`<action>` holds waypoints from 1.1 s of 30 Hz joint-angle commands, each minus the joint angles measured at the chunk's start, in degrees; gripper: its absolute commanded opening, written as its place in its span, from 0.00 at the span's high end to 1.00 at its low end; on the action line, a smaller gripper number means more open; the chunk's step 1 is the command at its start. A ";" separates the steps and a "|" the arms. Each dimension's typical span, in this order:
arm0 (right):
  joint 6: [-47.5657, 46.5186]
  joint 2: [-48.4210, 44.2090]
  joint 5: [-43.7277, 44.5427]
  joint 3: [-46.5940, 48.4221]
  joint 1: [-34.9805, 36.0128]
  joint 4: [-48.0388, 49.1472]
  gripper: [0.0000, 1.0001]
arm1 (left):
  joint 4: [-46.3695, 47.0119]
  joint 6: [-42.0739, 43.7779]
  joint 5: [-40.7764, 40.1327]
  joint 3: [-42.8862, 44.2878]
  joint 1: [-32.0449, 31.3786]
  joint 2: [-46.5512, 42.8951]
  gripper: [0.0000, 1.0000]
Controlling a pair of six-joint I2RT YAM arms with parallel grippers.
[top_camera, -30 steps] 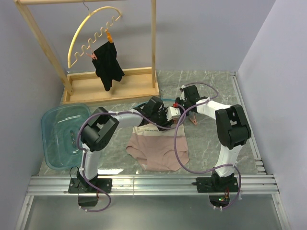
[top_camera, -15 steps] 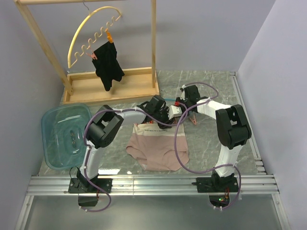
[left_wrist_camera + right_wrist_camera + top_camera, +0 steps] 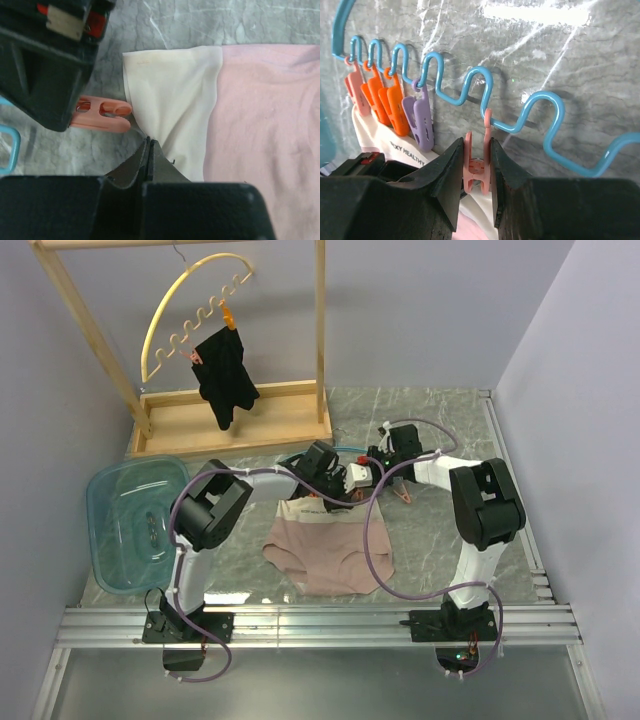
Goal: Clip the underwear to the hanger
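Observation:
The pink-beige underwear (image 3: 330,550) lies flat on the marble table, its cream waistband (image 3: 170,95) toward the back. My left gripper (image 3: 149,142) is shut on the waistband's edge, and the fabric puckers up toward its tips. The light-blue wavy hanger (image 3: 475,82) lies on the table behind the waistband. My right gripper (image 3: 476,145) is shut on a pink clip (image 3: 479,167) that hangs from the hanger's wavy edge, just above the waistband. In the top view both grippers, left (image 3: 335,488) and right (image 3: 368,472), meet at the waistband.
Several orange clips (image 3: 380,97) and a purple one (image 3: 419,122) hang further left on the hanger. A wooden rack (image 3: 235,425) at the back holds a yellow hanger (image 3: 185,300) with a black garment (image 3: 226,375). A teal tub (image 3: 135,520) sits at the left.
My left gripper has closed its jaws onto the waistband edge. The left arm shifted slightly; the right gripper stayed on the pink clip.

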 commanded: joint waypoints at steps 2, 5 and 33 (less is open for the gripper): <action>3.68 1.11 -5.65 -0.46 -0.19 11.93 1.00 | -0.78 0.10 2.19 -1.82 0.63 -2.96 0.99; 4.64 1.90 -7.93 -1.68 -0.28 14.74 1.00 | 0.18 -0.16 2.37 -2.61 0.80 -3.67 1.00; 8.34 5.41 -17.16 -5.20 -2.65 21.61 1.00 | 3.52 -8.16 3.78 -0.76 4.93 -2.00 1.00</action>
